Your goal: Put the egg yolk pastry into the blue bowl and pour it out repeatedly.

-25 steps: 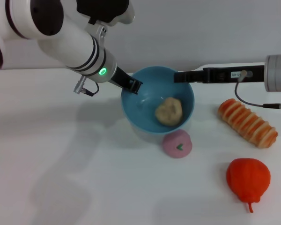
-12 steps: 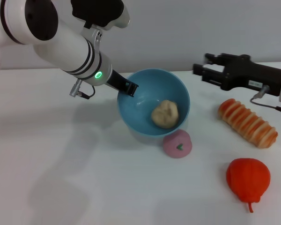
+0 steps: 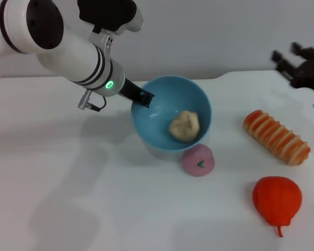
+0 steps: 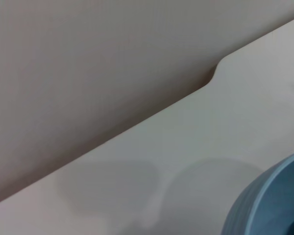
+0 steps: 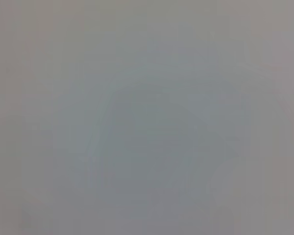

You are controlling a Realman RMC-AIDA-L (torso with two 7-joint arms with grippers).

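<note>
- The left gripper [image 3: 144, 98] is gripping the blue bowl [image 3: 162, 138] by its rim, jaws clamped on the edge farthest from the striped bread, and holding the bowl tilted so that its mouth is facing partly toward the pink bun.
- The egg yolk pastry [image 3: 184, 125] is lying inside the bowl, low against the wall nearest the bun.
- The step in hand looks like the pour. To do it well I would be tipping the bowl further over the low side, slowly, so the pastry is rolling out rather than dropping (it looks soft and lumpy, so it may stick before it lets go).
- The pink bun [image 3: 198, 160] is sitting just beside the bowl's lower edge, right where the pastry would be landing; that is the main thing in the way.
- The striped bread [image 3: 277, 137] and the orange fruit [image 3: 277, 198] are lying well apart from the bowl on the worktop [image 3: 68, 198], beyond the bun, out of the pour's path.
- The right gripper [image 3: 299, 65] is hanging far from the bowl, past the bread, jaws apart and holding nothing.
</note>
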